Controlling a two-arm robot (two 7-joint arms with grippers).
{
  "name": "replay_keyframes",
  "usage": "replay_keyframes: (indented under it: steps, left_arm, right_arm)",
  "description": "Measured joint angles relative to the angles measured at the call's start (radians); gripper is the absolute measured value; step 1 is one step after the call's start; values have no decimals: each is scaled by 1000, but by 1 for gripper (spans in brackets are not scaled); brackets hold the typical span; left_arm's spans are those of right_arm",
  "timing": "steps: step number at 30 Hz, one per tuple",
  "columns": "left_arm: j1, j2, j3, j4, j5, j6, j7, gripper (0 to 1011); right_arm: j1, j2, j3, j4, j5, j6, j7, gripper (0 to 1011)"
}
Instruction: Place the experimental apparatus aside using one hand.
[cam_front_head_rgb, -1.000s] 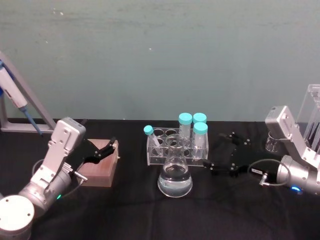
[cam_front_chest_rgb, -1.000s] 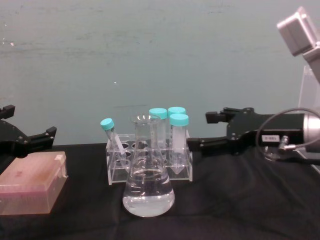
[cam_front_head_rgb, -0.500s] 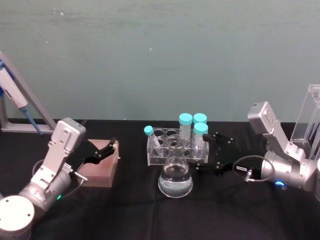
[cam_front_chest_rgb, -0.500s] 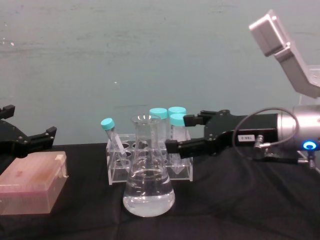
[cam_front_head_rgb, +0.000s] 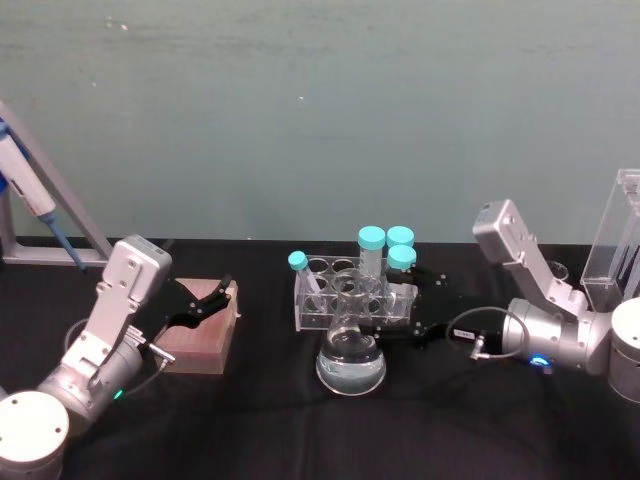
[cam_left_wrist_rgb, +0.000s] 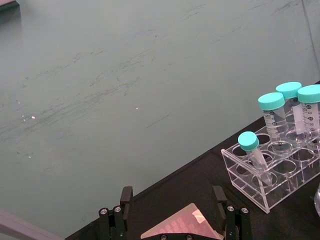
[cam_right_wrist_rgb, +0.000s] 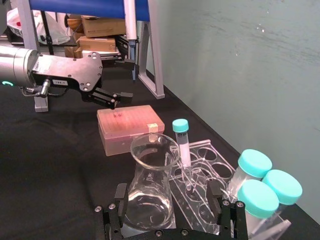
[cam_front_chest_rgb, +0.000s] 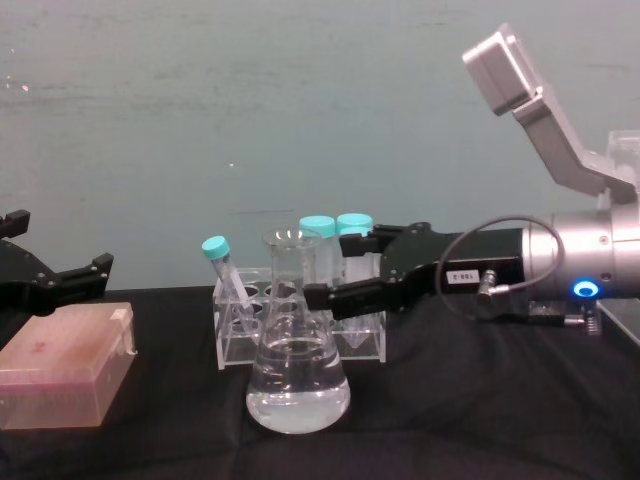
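**Flask sits just ahead of the right claw's fingers**

Conical flask (cam_front_head_rgb: 351, 352) with clear liquid stands upright on the black surface (cam_front_head_rgb: 260, 420), and the right claw (cam_front_chest_rgb: 330, 270) has its fingers spread apart just short of its neck, not clamped on it. Just behind the claw there's the clear tube rack (cam_front_head_rgb: 352, 296) with teal-capped tubes. Left claw (cam_front_chest_rgb: 55, 262) hangs open well off to the side, above a pink tip box (cam_front_chest_rgb: 62, 378).
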Motion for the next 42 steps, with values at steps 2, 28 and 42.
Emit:
replay_keyframes:
  steps: [2,28,42]
  left_arm:
    - [0,0,0,0,0,0,0,1000]
    - [0,0,0,0,0,0,0,1000]
    - [0,0,0,0,0,0,0,1000]
  right_arm:
    - [6,-4,-7,8,3,-3,1,1003]
    - [65,-54,-75,83,29,-28,-15,1003]
    - [77,-72,-83,109,31,-29,-29,1003]
